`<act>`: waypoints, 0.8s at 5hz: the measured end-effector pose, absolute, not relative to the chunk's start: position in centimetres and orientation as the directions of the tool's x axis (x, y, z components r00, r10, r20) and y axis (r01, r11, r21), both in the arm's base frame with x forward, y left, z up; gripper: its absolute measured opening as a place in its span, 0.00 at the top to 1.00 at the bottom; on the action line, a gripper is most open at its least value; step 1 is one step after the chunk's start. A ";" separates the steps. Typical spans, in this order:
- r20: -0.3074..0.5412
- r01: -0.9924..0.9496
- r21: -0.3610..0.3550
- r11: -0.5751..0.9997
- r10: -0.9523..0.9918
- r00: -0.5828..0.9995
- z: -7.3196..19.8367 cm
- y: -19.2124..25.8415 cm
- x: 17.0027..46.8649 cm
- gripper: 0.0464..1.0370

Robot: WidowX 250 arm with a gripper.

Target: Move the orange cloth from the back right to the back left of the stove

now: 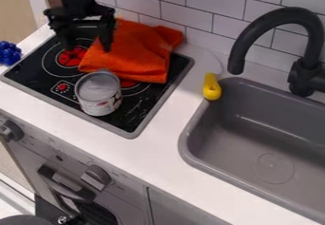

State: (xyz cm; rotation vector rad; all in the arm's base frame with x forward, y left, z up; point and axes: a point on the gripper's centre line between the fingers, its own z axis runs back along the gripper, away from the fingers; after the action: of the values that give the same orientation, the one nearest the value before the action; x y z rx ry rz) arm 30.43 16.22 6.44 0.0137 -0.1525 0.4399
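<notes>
One can (101, 102) and one orange cloth (141, 46) sit on one stovetop (130, 116), upper left, near the spread gripper (86, 41), white counter (170, 117) separating stovetop edge from sink (247, 138).

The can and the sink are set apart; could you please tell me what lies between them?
In the camera view, no object stands between the can and the sink, only the stove's black top, its grey edge and bare white counter.
</notes>
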 end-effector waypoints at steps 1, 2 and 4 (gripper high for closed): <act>0.215 -0.413 -0.010 0.911 0.406 0.888 6.6 16.0 31.7 0.04; 0.283 -0.396 0.032 0.918 0.371 0.884 5.8 15.4 33.5 0.08; 0.312 -0.294 -0.021 0.956 0.286 0.906 4.9 13.7 35.6 0.65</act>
State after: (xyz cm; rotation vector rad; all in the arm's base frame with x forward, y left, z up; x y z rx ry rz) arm 35.62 13.74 4.95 0.0266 -0.3179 0.2994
